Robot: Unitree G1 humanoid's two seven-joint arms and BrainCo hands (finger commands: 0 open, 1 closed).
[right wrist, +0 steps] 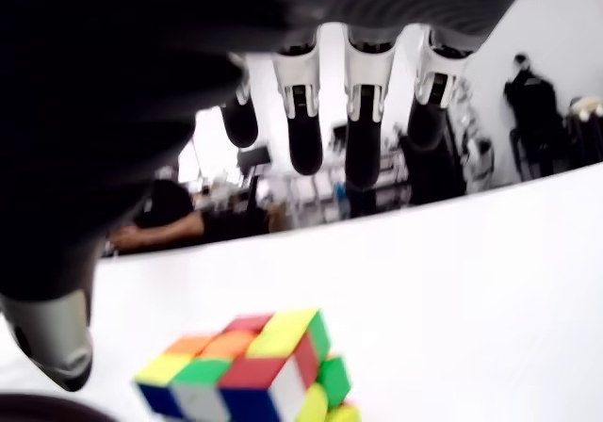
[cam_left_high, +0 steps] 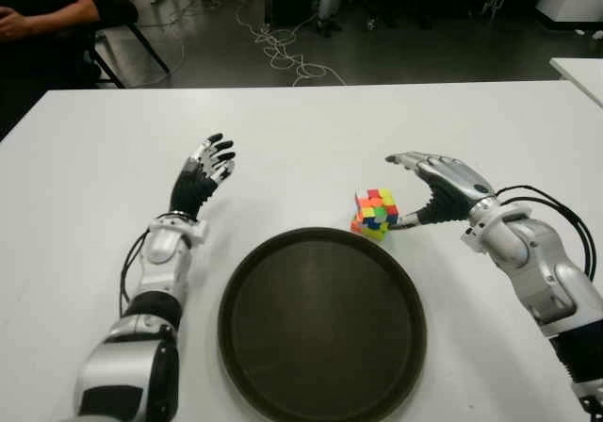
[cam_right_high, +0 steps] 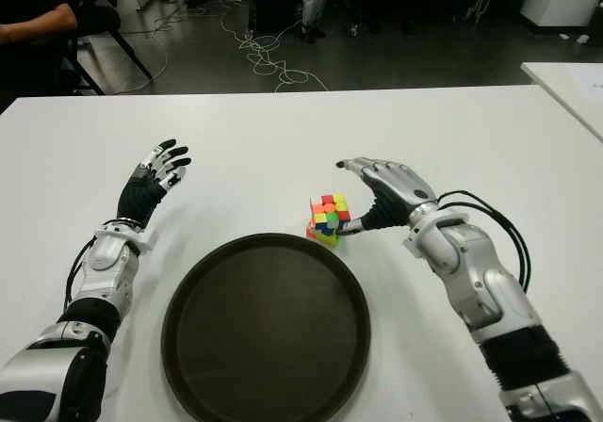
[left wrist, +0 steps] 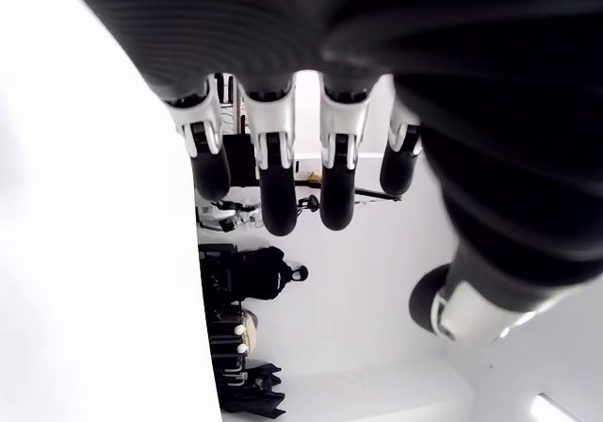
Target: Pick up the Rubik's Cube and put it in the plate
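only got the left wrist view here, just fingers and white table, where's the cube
Observer: The cube sits on the table just past the plate's far rim, toward the robot's right.
Operator: right hand on it yet
Observer: Not grasped. The right hand is spread open beside the cube, on its right side, thumb tip close to it.
Operator: anything in the plate
Observer: No, the plate holds nothing.
Operator: and my left hand
Observer: The left hand is open, left of the plate and holding nothing.
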